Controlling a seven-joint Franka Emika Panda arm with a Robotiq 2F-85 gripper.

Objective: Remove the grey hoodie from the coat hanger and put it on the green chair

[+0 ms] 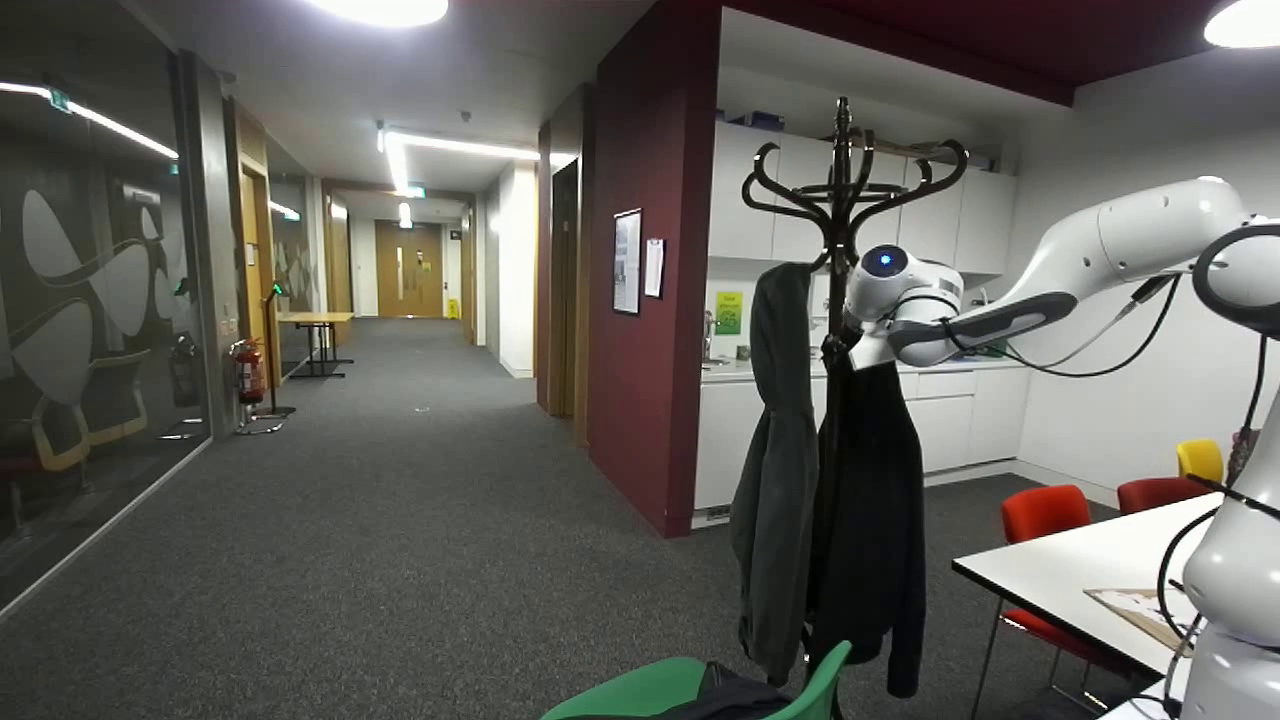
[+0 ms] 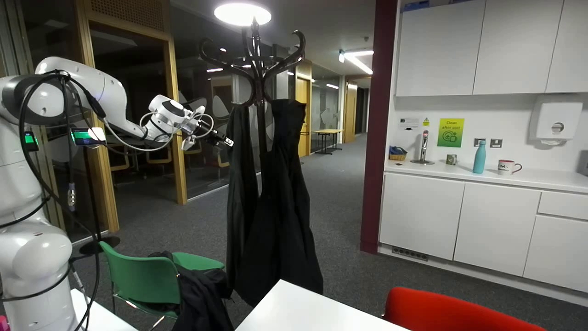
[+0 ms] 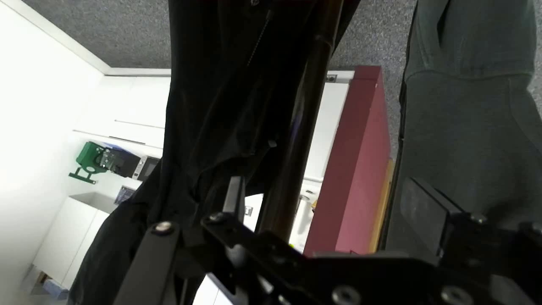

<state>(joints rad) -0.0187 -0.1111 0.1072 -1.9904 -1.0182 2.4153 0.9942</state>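
Note:
The grey hoodie hangs long and limp from the coat hanger, and both also show in an exterior view, the hoodie left of the pole. In the wrist view the hoodie is at the right and the black pole is near the centre. My gripper is wide open, with no cloth between its fingers. Its right finger overlaps the hoodie in view; touching or not, I cannot tell. In an exterior view the gripper is beside the hoodie's upper part. The green chair stands below, also at the bottom edge.
A black jacket hangs on the same stand, close beside the hoodie, and is left of centre in the wrist view. A dark garment lies over the green chair. A white table and red chairs stand near the stand.

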